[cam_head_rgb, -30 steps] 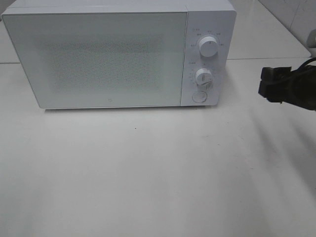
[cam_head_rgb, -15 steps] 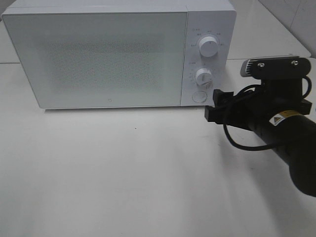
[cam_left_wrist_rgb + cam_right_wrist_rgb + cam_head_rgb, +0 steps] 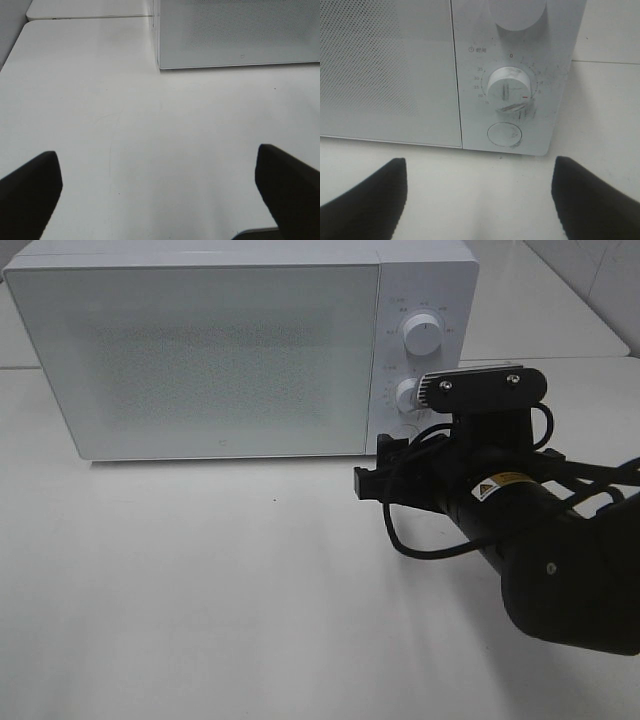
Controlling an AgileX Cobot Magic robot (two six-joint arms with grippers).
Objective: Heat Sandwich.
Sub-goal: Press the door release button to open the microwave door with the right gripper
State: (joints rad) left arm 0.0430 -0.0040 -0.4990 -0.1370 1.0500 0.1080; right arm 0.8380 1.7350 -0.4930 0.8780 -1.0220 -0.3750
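1. A smooth, matte white tabletop (image 3: 200,590) fills most of the high view under soft, even light, with a pale sheen across it.
2. A tiny dark speck (image 3: 276,501) sits on it, and faint curved scuff lines (image 3: 110,145) also mark it.
3. A second white tabletop with a rounded corner (image 3: 85,9) meets it along a thin dark seam (image 3: 90,18).
4. Past the far right edge lies a pale surface with thin grey joint lines (image 3: 610,270); whether it is wall or floor cannot be told.
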